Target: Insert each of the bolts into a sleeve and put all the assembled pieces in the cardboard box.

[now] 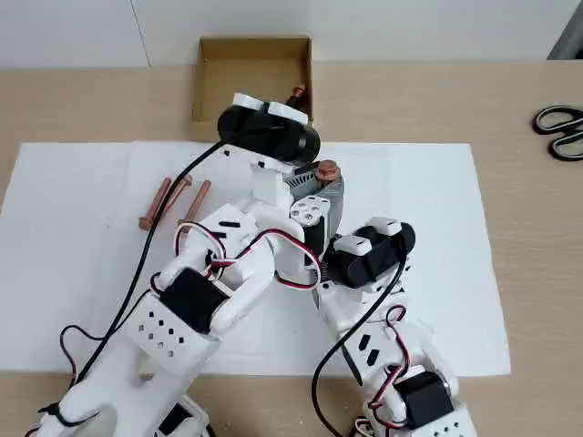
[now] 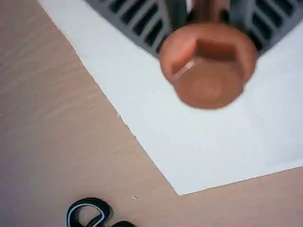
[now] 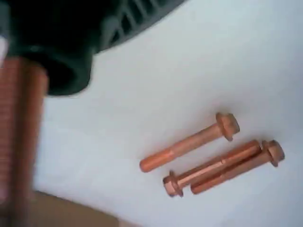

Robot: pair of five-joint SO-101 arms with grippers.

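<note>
Step in hand, as judged: mating a bolt with a sleeve above the white paper sheet (image 1: 73,273).

- The left gripper (image 2: 203,14) is clamped on a copper hex-flange bolt (image 2: 208,71) just behind its head. The bolt is held over the sheet, near the open brown cardboard box (image 1: 205,86).
- A copper threaded cylinder (image 3: 19,142) is seen at the right gripper (image 3: 38,71). Whether it is sleeve or shank cannot be told, nor whether that gripper is closed.
- For a clean insertion, the 2 axes are best aligned before any push. Force should be kept low, as a tilted bolt is likely to jam or slip.
- 3 loose copper bolts (image 1: 168,200) lie on the sheet, well apart from the grippers.
- 1 copper piece (image 1: 298,94) rests in the box.
</note>
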